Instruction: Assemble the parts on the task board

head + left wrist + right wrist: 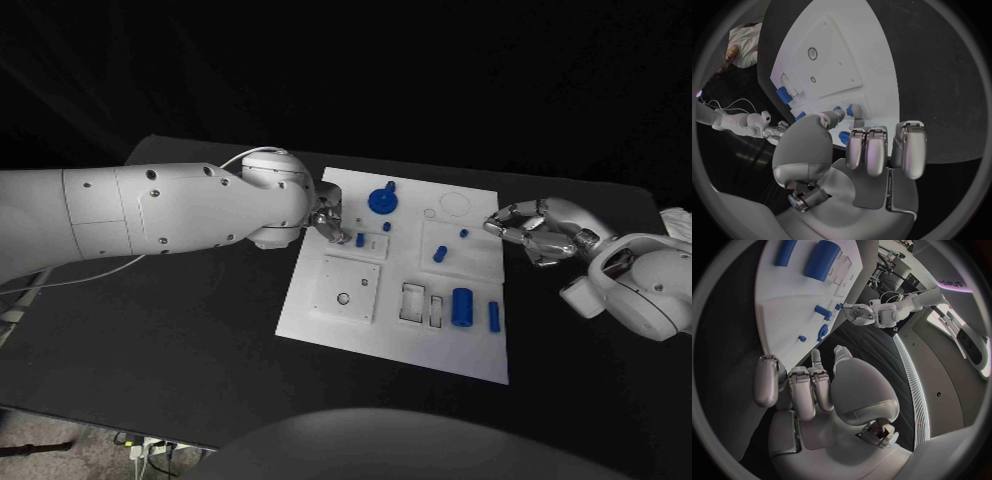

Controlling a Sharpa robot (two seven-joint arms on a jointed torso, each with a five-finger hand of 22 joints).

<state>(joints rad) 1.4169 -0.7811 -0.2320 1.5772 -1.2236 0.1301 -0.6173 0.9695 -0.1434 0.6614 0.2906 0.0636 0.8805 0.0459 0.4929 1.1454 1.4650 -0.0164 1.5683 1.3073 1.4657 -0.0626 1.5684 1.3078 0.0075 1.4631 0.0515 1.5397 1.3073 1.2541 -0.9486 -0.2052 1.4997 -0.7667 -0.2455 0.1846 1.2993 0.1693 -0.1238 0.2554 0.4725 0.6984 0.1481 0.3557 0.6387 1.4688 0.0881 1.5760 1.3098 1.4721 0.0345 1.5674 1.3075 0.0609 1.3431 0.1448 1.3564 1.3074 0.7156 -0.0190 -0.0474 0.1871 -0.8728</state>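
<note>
Left hand [326, 222] of the robot reaches over the left edge of the white task board [361, 335], near the board's far end. Its fingers curl inward, with the fingertips close to a small blue peg [359, 239] standing on the board. Whether the fingers actually touch or pinch that peg cannot be told; from the left wrist view the thumb tip [834, 116] lies just beside the small blue piece [858, 111].

Right hand [531, 232] hovers just off the right edge of the board, above the black table [173, 340]. Its fingers are curled in loosely and nothing shows between them.

On the board, a round blue gear-like part [382, 200] sits at the far end, to the right of the left hand. A small blue piece [440, 254] and a tiny blue peg [463, 233] lie nearer the middle, towards the right hand. At the near right, a large blue cylinder [462, 306] lies beside a slim blue bar [493, 317], the bar closer to the board's right edge. A square white plate [349, 287] with a round hole sits on the near left of the board, and rectangular slots [423, 303] lie between it and the cylinder.
</note>
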